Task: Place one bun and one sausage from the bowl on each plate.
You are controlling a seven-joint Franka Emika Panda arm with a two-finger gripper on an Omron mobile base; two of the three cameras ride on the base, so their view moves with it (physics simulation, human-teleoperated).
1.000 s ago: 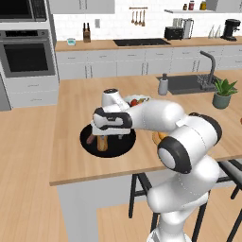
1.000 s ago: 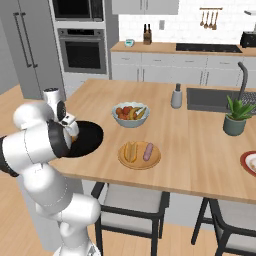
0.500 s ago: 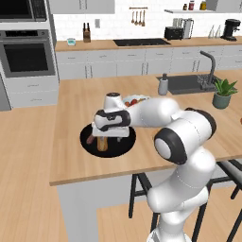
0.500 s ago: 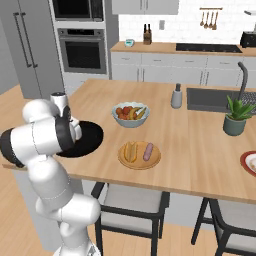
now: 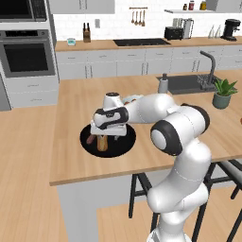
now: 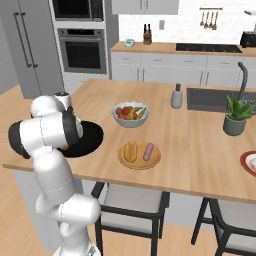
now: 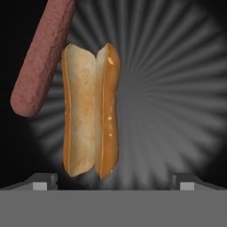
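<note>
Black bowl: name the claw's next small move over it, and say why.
Probably shift sideways to centre on the bun, then lower. The claw is open above the black bowl, but the bun lies nearer one fingertip, with the sausage close beside it.

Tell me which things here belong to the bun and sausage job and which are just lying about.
Part of the job:
- black bowl
- bun in the bowl
- sausage beside it
- wooden plate, already holding a bun and a sausage
- red-rimmed plate at the counter's far right
- open gripper over the bowl

Lying about:
- fruit bowl
- potted plant
- grey dispenser
- sink
</note>
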